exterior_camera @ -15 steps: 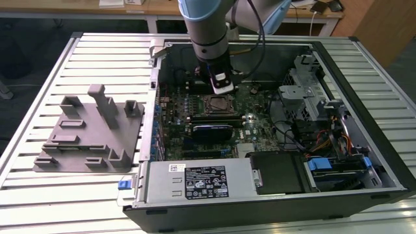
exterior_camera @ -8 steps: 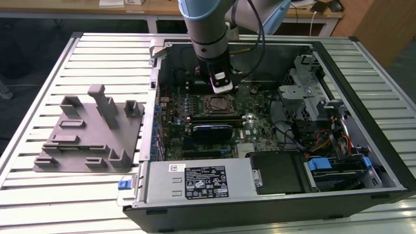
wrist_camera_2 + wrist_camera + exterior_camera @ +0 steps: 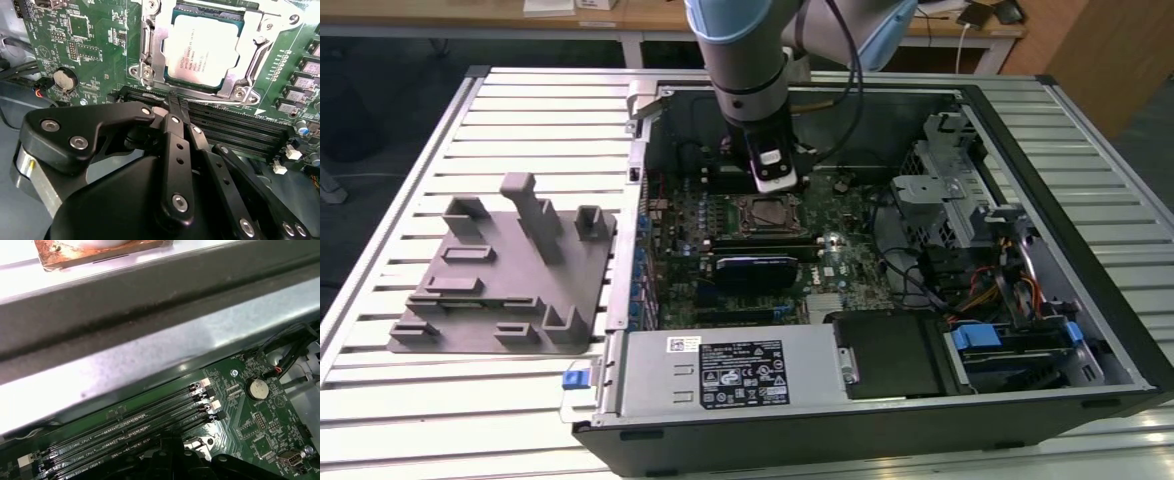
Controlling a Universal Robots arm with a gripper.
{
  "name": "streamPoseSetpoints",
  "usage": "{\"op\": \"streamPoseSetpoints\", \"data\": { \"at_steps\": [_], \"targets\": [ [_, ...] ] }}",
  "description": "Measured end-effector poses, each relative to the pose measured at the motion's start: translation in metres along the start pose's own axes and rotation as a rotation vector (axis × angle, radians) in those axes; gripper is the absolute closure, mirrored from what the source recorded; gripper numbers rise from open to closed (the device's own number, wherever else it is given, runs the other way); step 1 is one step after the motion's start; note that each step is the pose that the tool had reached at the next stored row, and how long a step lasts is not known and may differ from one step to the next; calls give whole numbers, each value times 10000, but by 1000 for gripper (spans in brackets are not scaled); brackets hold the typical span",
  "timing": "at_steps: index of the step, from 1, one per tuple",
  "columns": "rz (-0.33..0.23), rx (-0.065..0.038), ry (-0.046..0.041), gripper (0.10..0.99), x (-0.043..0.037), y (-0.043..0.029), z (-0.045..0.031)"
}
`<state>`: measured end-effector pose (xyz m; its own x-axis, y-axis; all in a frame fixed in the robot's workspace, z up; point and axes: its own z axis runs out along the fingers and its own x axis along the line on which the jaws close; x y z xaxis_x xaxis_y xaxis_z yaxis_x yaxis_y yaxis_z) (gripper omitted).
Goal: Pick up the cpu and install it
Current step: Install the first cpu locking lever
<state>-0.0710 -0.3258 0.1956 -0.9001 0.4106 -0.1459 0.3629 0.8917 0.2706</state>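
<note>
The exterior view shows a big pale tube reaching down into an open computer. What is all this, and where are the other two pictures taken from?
That tube is a robot arm. At its tip is a gripper, a black claw for picking up small parts. It hangs inside an open computer case lying on a slatted metal table.

The two wrist views come from cameras riding on the arm. In the second wrist view the claw's black fingers are pressed together with nothing between them. Just beyond them the cpu, a silvery square chip, sits in its metal socket frame on the green motherboard. The first wrist view looks along the black memory slots.

On the exterior view's left a grey plastic fixture block rests on the table.
</note>
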Motion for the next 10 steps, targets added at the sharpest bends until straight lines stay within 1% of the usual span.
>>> {"op": "streamPoseSetpoints", "data": {
  "at_steps": [10],
  "targets": [
    [49, 10, -13, 980, -1, -28, 39]
  ]
}}
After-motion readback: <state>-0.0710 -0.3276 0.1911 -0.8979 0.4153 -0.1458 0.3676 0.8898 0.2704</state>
